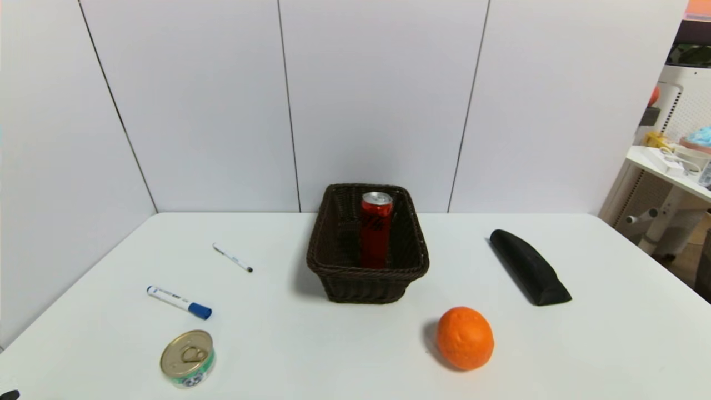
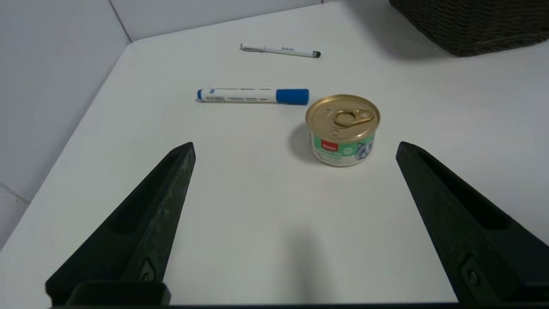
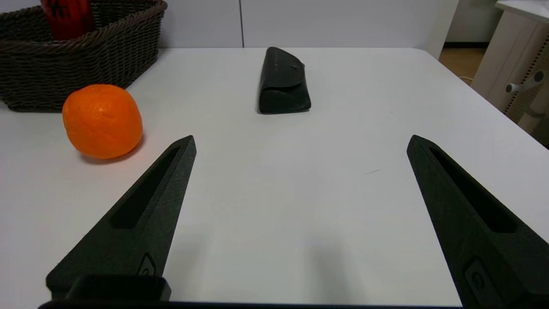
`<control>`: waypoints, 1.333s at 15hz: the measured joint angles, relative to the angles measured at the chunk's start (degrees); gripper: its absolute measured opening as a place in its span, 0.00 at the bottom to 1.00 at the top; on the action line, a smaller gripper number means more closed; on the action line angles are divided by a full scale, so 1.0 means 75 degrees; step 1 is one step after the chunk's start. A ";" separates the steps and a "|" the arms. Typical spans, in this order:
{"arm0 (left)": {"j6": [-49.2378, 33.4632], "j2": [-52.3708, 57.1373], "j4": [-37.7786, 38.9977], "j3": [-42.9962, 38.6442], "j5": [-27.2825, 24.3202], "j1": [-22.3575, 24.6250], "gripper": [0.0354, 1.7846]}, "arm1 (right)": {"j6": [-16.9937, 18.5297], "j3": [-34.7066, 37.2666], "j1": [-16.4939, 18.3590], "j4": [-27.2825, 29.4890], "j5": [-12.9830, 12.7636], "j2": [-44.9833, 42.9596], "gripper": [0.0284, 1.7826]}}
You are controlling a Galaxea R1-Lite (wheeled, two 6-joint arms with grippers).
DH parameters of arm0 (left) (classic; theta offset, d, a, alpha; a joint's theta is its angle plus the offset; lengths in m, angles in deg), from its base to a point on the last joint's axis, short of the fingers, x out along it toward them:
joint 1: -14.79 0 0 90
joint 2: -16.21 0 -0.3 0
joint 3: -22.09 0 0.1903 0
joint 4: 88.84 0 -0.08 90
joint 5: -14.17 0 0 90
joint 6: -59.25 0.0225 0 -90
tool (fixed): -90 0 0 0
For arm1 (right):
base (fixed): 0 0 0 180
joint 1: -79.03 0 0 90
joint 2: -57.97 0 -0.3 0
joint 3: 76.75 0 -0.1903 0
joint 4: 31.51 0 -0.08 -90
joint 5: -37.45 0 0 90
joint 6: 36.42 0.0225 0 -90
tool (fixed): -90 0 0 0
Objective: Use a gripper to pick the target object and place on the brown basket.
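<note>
- Your red soda can [image 1: 376,229] stands upright inside the brown wicker basket [image 1: 333,266], toward the far half of it, silver top up and black script facing you. No claw is touching it.
- The basket sits at the middle of the white table [image 1: 333,355], close to the back wall panels.
- In the right wrist view you see only a slice of the can's red body [image 3: 66,17] rising above the basket's braided rim [image 3: 85,40].
- Your left gripper [image 2: 296,148] is released, fingers spread wide with nothing between them. It hangs low over the table's near left corner, with the gold-lidded tin [image 2: 343,128] standing just ahead of the gap.
- Your right gripper [image 3: 300,141] is likewise released and empty, fingers wide apart over the near right part of the table.
- The tin with the green label [image 1: 188,358] stands near the front left edge.
- A blue-capped marker [image 1: 179,302] lies just beyond the tin, and a slim white pen [image 1: 232,258] lies farther back; both are well to the left of the basket.
- An orange [image 1: 465,338] rests in front of the basket, to its right, apart from it.
- A black glasses case [image 1: 529,266] lies farther right, angled away from you.
</note>
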 joint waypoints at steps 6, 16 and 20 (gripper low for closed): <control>-0.0431 0.1585 -0.1222 -0.0018 0.0514 0.0167 0.94 | -0.0003 -0.0003 0.0000 0.0003 -0.0003 0.0000 0.95; -0.0881 0.1796 -0.1196 -0.0018 0.0561 0.0167 0.94 | 0.0000 -0.0003 0.0000 -0.0003 -0.0003 0.0000 0.95; -0.0881 0.1796 -0.1196 -0.0018 0.0561 0.0167 0.94 | 0.0000 0.0000 0.0000 0.0000 -0.0003 0.0000 0.95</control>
